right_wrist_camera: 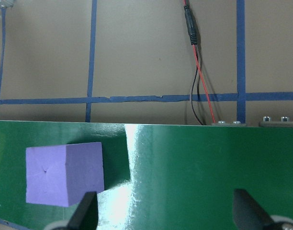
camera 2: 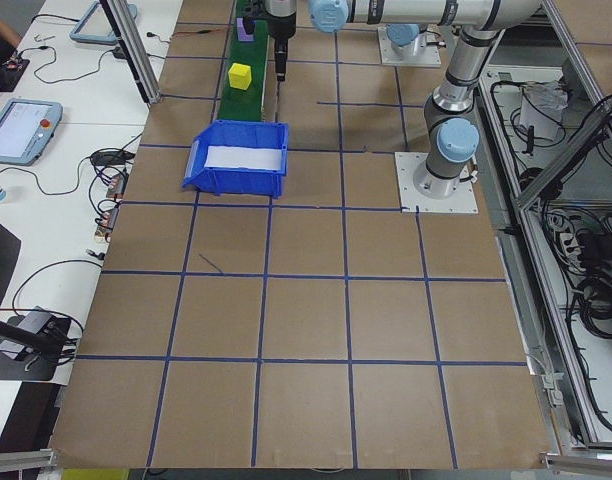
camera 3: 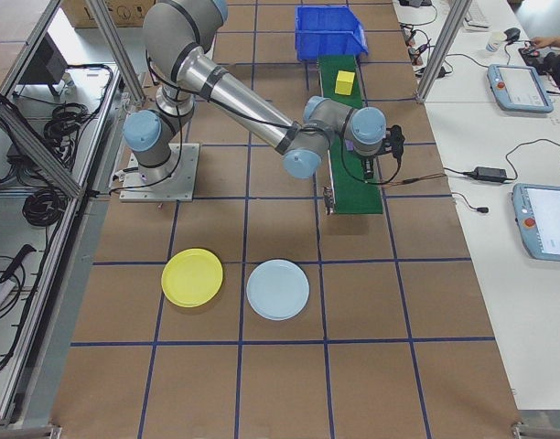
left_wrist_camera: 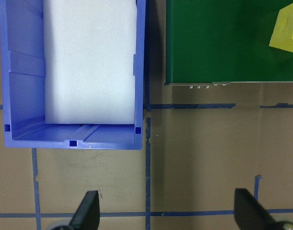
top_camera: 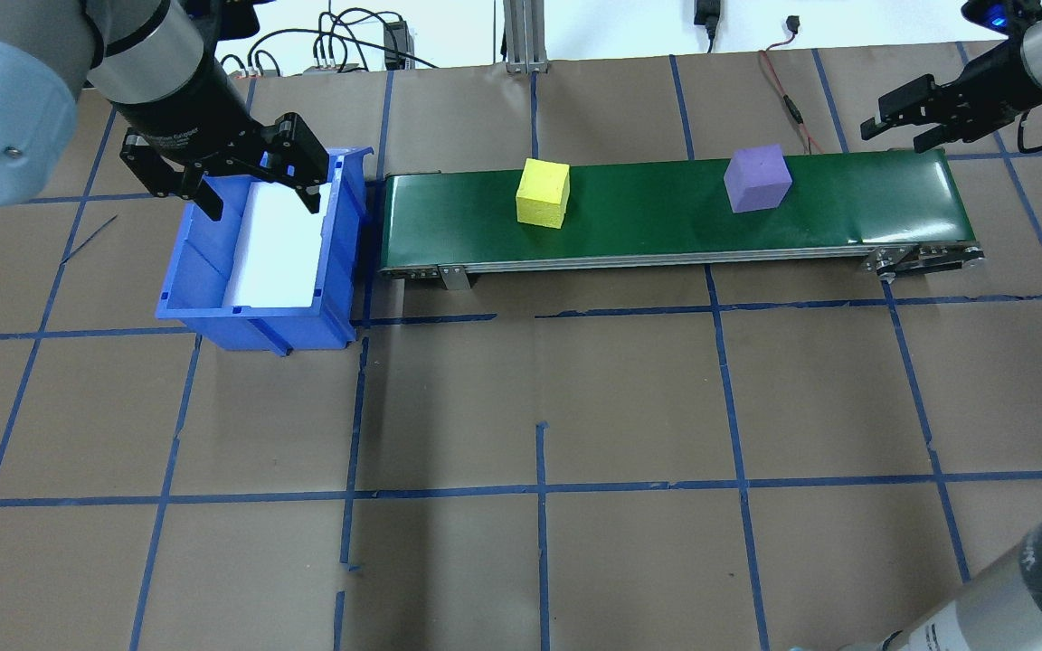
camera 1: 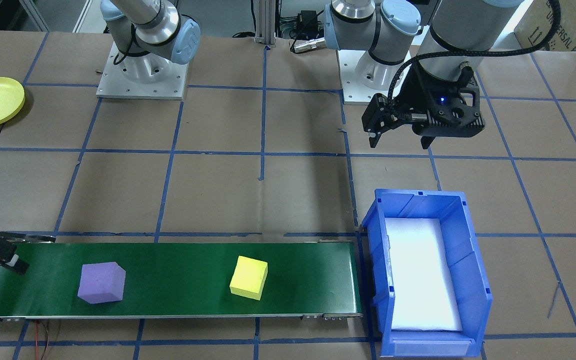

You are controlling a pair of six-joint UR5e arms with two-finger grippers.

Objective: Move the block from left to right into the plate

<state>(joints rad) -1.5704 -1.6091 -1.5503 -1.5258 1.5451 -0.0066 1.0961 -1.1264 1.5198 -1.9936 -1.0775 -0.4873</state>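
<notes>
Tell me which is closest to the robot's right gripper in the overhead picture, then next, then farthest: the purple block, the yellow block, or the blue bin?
From the right gripper, at the belt's right end:
1. Purple block, on the belt's right part, nearest.
2. Yellow block, further left along the belt.
3. Blue bin, past the belt's left end, farthest.

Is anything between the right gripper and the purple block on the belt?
Nothing visible. The right gripper is open over the belt's end, the purple block sits alone on bare belt nearby; the yellow block lies beyond it.
</notes>
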